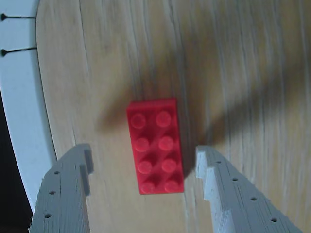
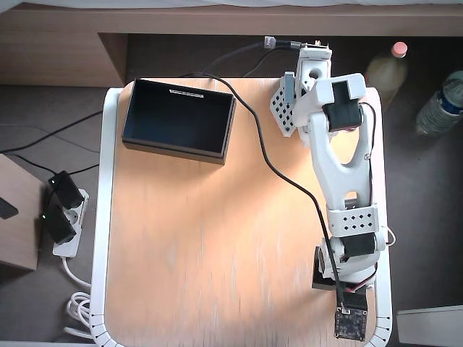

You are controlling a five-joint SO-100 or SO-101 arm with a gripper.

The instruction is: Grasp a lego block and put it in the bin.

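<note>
One wooden table with a white rim carries everything here, and it fills most of the overhead view. My white arm comes next in size, stretched along the table's three o'clock side from a base at about one o'clock down toward five o'clock. The bin is the next largest thing: a shallow black tray sitting at roughly eleven o'clock on the table, well apart from my arm, with a thin white mark along its far rim and a dark inside. A black cable runs from the table's back edge down along my arm.

My gripper shows in the wrist view with its two grey fingers spread wide, one at seven o'clock and one at five o'clock in that picture. The lego block lies flat on the wood between them, studs up, long side pointing toward twelve o'clock, touching neither finger. I cannot see the block in the overhead view.
</note>
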